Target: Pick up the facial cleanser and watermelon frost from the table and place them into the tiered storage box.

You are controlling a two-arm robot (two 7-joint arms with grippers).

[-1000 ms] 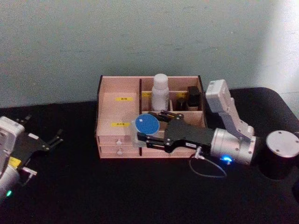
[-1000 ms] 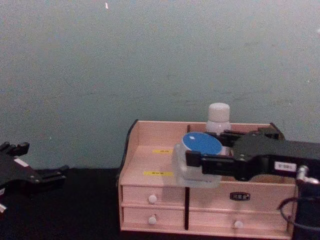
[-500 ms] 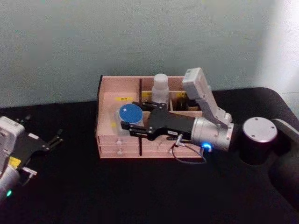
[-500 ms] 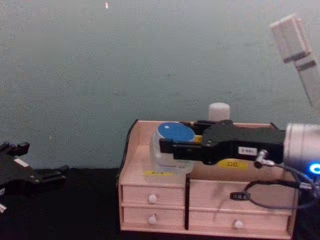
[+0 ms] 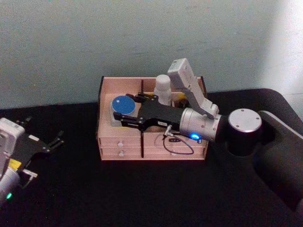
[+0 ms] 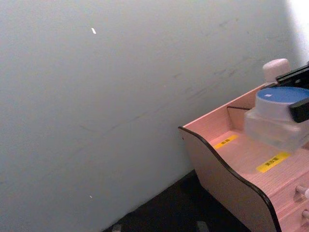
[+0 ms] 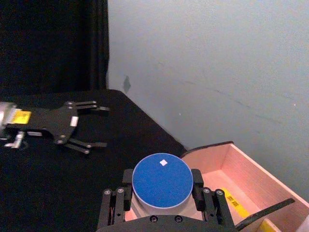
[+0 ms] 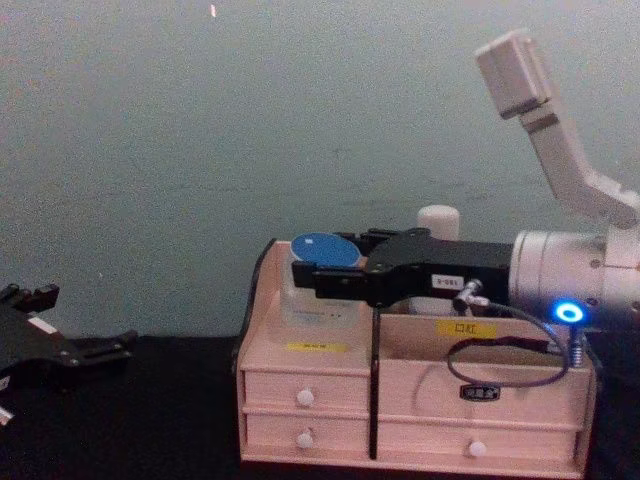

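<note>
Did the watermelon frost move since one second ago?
Yes. In the right gripper, the watermelon frost went left past the tiered storage box's dark divider.

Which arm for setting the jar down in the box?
Right. Its gripper holds the jar over the box's left compartment; the left gripper is parked open, well away to the left.

Black right gripper (image 5: 124,111) joins a silver wrist (image 5: 201,125); cable (image 5: 180,151) apparently dark.
</note>
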